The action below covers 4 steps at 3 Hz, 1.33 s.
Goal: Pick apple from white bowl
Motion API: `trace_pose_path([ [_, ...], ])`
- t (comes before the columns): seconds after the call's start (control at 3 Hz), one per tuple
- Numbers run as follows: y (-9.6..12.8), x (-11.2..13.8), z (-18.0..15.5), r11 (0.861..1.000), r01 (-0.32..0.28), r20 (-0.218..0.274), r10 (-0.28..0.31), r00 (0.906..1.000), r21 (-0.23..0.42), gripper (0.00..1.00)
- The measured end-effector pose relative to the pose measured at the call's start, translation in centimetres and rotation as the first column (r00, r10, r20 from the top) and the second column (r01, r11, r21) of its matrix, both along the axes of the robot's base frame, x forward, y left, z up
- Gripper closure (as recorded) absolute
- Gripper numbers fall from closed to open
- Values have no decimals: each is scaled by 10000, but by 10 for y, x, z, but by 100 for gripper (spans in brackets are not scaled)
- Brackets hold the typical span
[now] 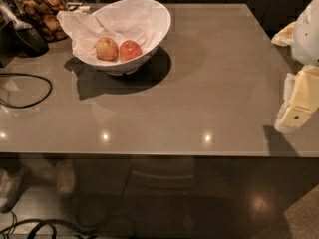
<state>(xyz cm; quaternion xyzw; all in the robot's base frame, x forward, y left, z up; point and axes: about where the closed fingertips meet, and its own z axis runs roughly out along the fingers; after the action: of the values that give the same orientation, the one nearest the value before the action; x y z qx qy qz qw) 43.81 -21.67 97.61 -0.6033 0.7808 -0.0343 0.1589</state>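
Note:
The white bowl (149, 39) stands at the back left of the grey table, lined with crumpled white paper. Inside it the red apple (130, 50) lies on the right, touching a paler yellowish-tan apple (106, 49) on its left. My gripper (294, 111) is at the right edge of the view, over the table's right side, far from the bowl and nothing is seen in it.
A clear jar of brown snacks (42, 11) and a dark object (30, 39) stand at the back left. A black cable (30, 91) loops on the table's left side. The table's front edge (149, 155) runs across the view; a person's feet (10, 188) show below.

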Motion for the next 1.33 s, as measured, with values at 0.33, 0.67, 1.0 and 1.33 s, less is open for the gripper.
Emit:
trace_pose_path([
  [0.33,0,0,0,10000,0,0,0,10000,0,0],
  [0.67,12,13,9,9999,50,16,-51,10000,151,0],
  [1.0,36,35,17,9999,-88,-109,90,9999,143,0],
  [1.33,65,58,18,9967,-806,-177,805,9966,-9,0],
])
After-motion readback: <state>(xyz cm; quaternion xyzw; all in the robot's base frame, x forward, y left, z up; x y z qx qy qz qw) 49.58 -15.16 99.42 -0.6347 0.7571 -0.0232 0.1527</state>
